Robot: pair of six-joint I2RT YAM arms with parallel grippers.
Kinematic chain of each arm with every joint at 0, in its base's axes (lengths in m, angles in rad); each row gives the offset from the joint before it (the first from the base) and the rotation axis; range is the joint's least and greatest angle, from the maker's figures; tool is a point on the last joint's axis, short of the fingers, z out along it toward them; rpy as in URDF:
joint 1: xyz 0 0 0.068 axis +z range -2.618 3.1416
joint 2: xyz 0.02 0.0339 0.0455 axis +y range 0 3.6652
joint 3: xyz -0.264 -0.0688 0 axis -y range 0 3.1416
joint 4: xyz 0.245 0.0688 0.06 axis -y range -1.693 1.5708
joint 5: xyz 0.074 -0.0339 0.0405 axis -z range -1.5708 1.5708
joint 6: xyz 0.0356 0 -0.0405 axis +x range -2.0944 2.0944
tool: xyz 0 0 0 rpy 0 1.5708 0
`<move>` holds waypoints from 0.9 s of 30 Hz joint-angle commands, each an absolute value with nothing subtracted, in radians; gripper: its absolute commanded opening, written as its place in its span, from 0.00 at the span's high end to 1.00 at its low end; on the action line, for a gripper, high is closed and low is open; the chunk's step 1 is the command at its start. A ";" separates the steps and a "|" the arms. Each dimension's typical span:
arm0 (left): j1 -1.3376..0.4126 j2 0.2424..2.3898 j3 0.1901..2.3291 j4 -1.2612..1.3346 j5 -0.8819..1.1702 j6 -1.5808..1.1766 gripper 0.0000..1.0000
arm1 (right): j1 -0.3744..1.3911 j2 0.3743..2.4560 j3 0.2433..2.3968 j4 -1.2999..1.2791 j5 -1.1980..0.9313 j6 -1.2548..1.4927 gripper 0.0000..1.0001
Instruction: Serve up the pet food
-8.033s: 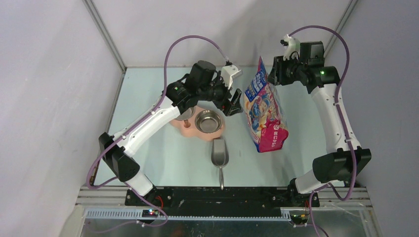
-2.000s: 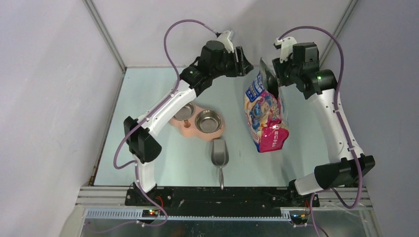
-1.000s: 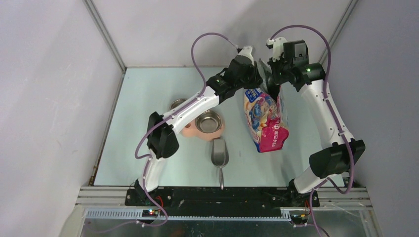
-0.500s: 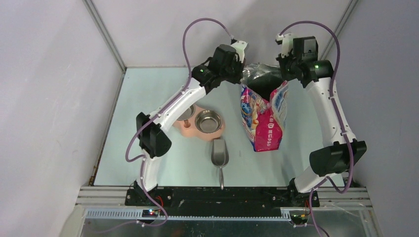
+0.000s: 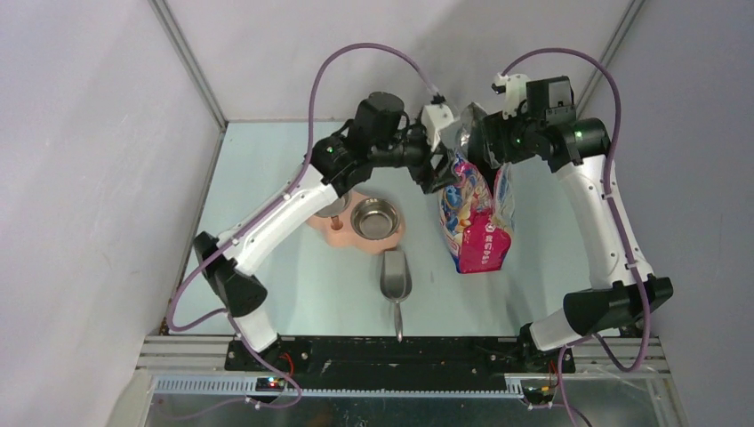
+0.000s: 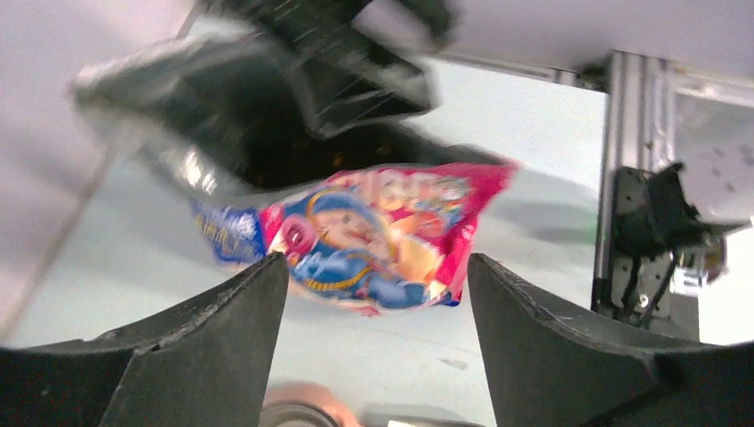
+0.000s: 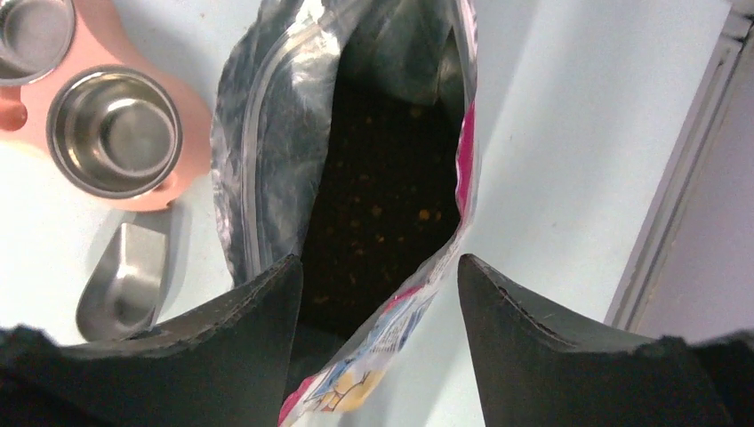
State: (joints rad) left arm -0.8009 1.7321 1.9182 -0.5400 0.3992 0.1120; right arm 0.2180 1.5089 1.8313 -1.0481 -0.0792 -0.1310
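Observation:
The pet food (image 7: 382,205) is dark kibble deep inside the open blue-pink bag (image 5: 476,222), which stands upright right of the bowls. My right gripper (image 5: 487,147) hovers over the bag's mouth. In the right wrist view it (image 7: 381,267) is open, with the bag's right rim (image 7: 449,267) loose between the fingers. My left gripper (image 5: 445,173) is at the bag's upper left side. In the blurred left wrist view it (image 6: 378,267) is open and empty, facing the bag (image 6: 382,240).
A pink stand (image 5: 338,236) with two steel bowls, the nearer one (image 5: 374,218) empty, sits left of the bag; that bowl also shows in the right wrist view (image 7: 114,133). A grey metal scoop (image 5: 396,276) lies in front of the bowls and shows in the right wrist view (image 7: 124,285). Walls close in behind and at both sides.
The bag's mouth was stretched wide between both grippers half a second ago. Now the left gripper has swung to the bag's left side, and the mouth looks narrower.

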 commanded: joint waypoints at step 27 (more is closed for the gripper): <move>-0.966 1.992 2.118 -0.682 0.498 1.321 0.57 | 0.098 1.454 1.747 -1.172 -0.205 -0.066 1.00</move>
